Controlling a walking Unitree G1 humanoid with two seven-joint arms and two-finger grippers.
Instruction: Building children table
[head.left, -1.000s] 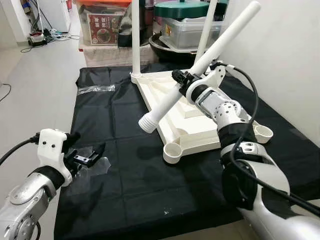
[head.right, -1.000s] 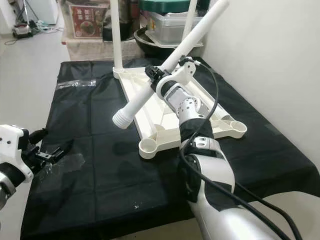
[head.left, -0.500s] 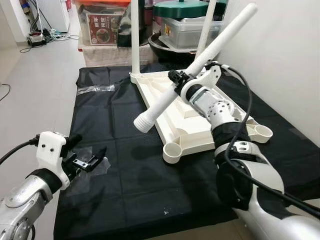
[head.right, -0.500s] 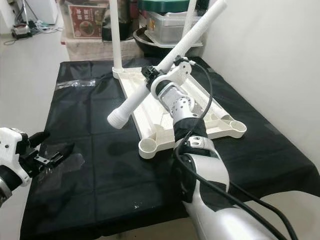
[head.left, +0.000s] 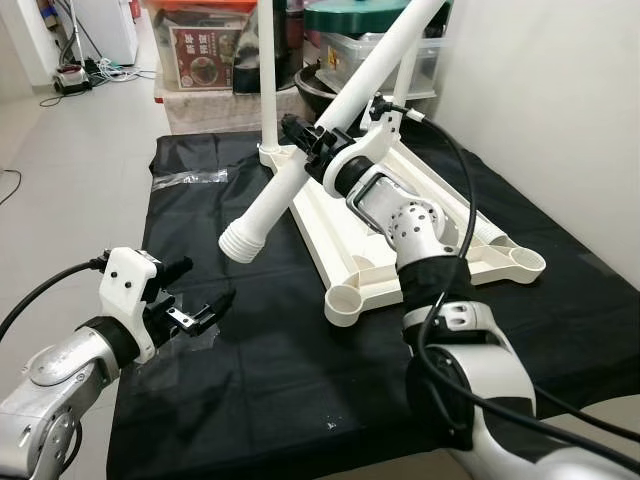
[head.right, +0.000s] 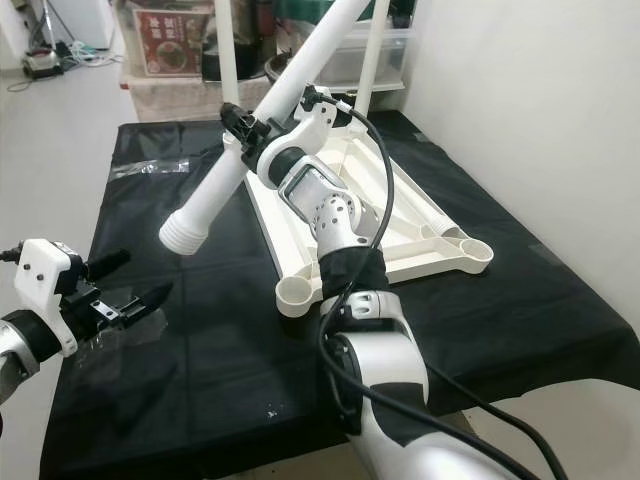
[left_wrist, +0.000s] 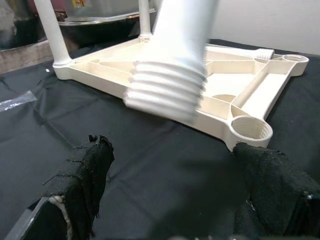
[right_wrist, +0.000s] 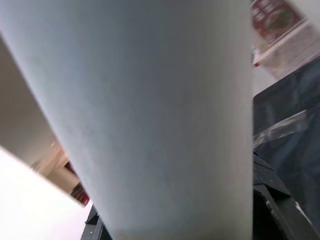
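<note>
**Q:** Tabletop first: where does it sit, and why that way up?

**A:** The cream tabletop (head.left: 400, 225) lies upside down on a black cloth (head.left: 250, 340), so its round corner sockets face up to take legs. Two fitted legs (head.left: 268, 75) already stand at the far corners. The near socket (head.left: 345, 305) and the right-hand socket (head.left: 527, 262) are empty.

**Q:** And the loose leg?

**A:** The white table leg (head.left: 320, 140) is in the air over the cloth, slanted, its ribbed screw end (head.left: 241, 240) pointing down and towards the robot's left. The right end effector (head.left: 308, 135) is clamped around the shaft partway along, which I take as a grip for steering the threads into a socket.

**Q:** The other arm?

**A:** The left end effector (head.left: 195, 300) hovers low over the cloth with its fingers spread wide, holding nothing; possibly waiting to steady the screw end.

**Q:** Any containers?

**A:** A clear lidded storage box (head.left: 385, 40) and a red printed box (head.left: 205, 45) stand beyond the cloth; their contents can't be made out.
</note>
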